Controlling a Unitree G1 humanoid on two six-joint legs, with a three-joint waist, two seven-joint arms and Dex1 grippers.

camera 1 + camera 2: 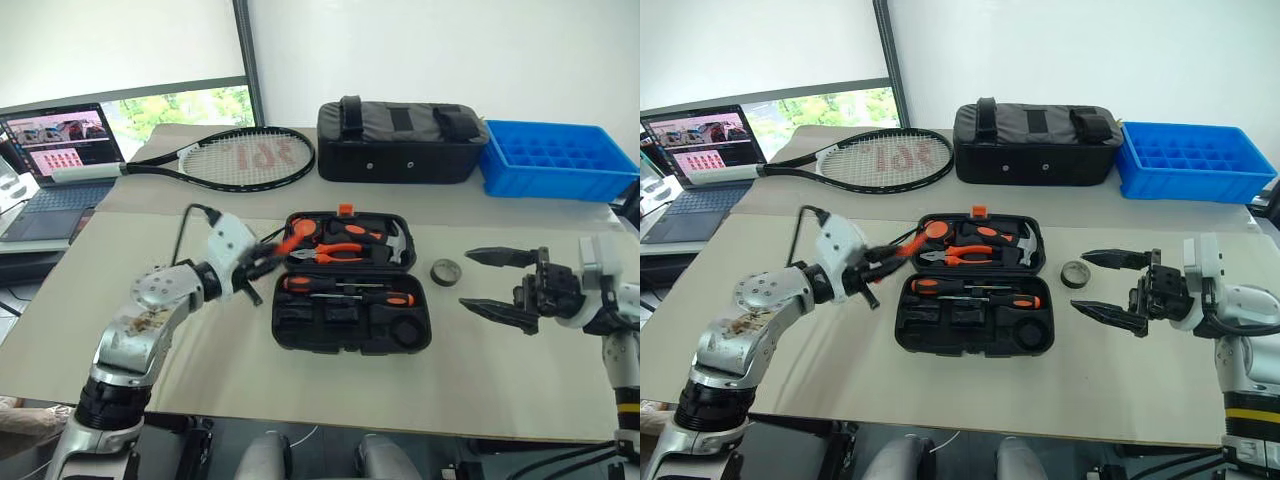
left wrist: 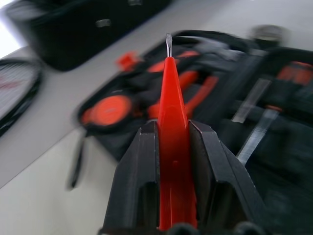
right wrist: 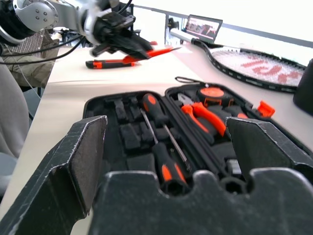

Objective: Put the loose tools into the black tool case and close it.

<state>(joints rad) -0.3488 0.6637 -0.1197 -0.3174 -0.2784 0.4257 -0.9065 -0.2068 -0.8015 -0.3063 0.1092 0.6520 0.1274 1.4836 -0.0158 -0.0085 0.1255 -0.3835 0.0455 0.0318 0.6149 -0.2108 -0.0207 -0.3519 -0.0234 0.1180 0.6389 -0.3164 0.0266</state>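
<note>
I read this as an office or lab: a plain white wall, a window, and a laptop beside my table.

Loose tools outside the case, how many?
3: the orange pointed piece in the left tool, a utility knife on the table near it, the tape roll right of the black tool case. Others may be hidden.

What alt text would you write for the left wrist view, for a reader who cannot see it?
The left pincer grips a slim orange screwdriver with its flat metal tip pointing at the open black case. Orange-handled tools lie in the case's slots, and the case rests on a pale table.
</note>
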